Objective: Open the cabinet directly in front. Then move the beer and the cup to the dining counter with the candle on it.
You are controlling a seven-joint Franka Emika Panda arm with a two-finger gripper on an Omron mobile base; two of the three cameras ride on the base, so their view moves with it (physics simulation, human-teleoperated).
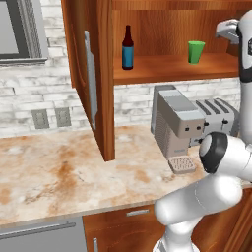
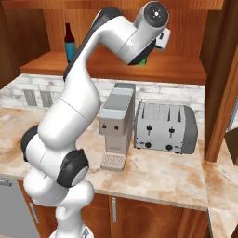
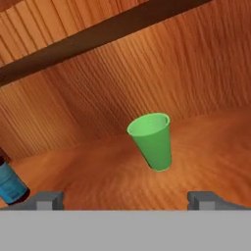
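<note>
The cabinet (image 1: 167, 70) stands open, its left door (image 1: 91, 74) swung out towards me. On its wooden shelf the beer (image 1: 128, 48), a dark bottle with a blue label, stands at the left. The green cup (image 1: 196, 51) stands upright to the right. My gripper (image 3: 127, 201) is open and level with the shelf, facing the cup (image 3: 152, 139) from a short way off without touching it. Nothing sits between the fingertips (image 3: 46, 200). The beer (image 3: 10, 184) shows at the lower left of the hand view. The arm hides most of the cup in the right base view. The dining counter and candle are out of view.
Under the cabinet, a grey coffee machine (image 1: 177, 125) and a silver toaster (image 1: 216, 115) stand on the marble wall countertop (image 1: 59, 167) against the brick backsplash. The cabinet's right door (image 2: 223, 79) hangs open at the right. Low drawer fronts (image 1: 138, 221) lie below the countertop.
</note>
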